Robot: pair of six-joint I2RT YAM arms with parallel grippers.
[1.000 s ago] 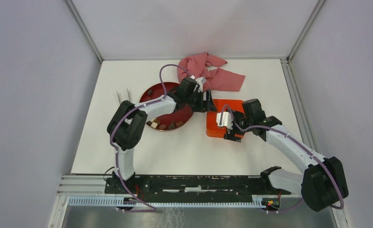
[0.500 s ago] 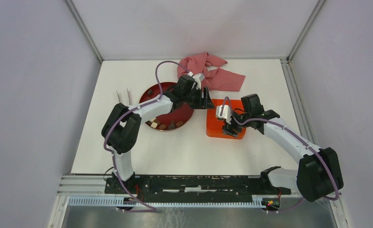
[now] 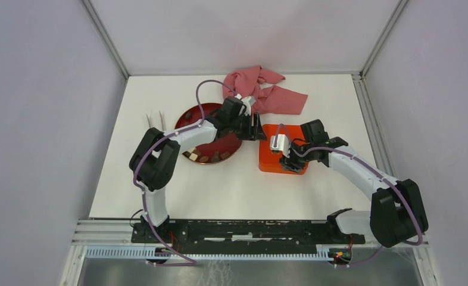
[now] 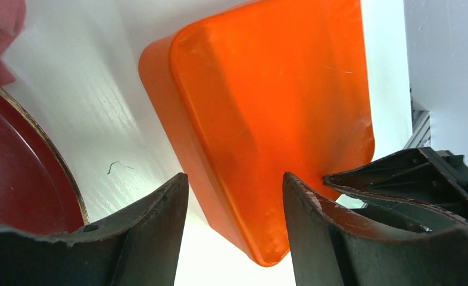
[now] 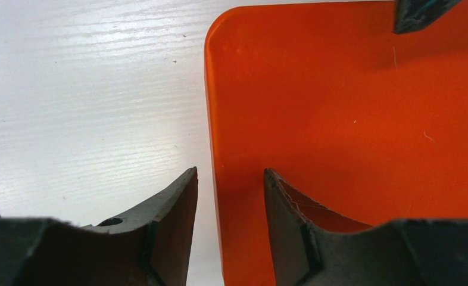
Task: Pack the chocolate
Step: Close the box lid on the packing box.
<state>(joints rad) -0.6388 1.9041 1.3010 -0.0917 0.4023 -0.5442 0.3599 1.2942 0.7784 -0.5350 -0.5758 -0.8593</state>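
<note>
Several small pieces of chocolate, brown and tan, lie along the near rim of the round dark-red plate. The orange tin sits to the plate's right, showing only a smooth orange top. My left gripper straddles the tin's left edge; its jaws are open, with a gap on either side of the edge. At the tin's near-left edge, my right gripper is also open. One of its fingers is over the tin top and the other over the table.
A crumpled pink cloth lies behind the tin and plate. Two thin white sticks rest left of the plate. The plate's rim is close beside my left gripper. White walls enclose the table on three sides.
Both grippers' jaws have narrowed. The right gripper has turned a little but hardly moved, and the left gripper has stayed in nearly the same place by the tin's left edge.
</note>
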